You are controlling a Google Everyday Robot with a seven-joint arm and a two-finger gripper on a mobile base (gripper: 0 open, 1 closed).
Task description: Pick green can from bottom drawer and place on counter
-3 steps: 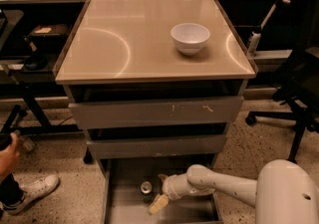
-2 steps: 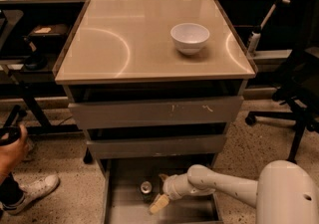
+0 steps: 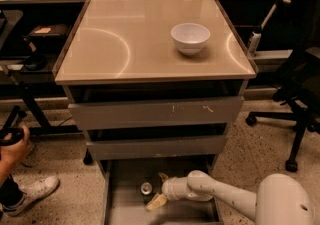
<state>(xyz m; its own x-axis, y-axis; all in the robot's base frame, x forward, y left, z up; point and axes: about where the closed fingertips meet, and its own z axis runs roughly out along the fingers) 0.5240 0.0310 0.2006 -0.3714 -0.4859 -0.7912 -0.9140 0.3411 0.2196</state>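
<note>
The green can [image 3: 146,188] stands upright on the floor of the open bottom drawer [image 3: 124,210], its silver top facing up. My gripper [image 3: 159,189] is inside the drawer just right of the can, reaching in from the right on the white arm. It is open, with one finger behind the can and the pale finger [image 3: 155,202] in front of it. The fingers flank the can without closing on it. The beige counter [image 3: 125,44] tops the cabinet above.
A white bowl [image 3: 190,37] sits on the counter's right half. Two wider grey drawers [image 3: 155,113] overhang the bottom one. A black office chair [image 3: 300,94] stands at the right. A person's hand [image 3: 12,149] and white shoe [image 3: 30,194] are at the left.
</note>
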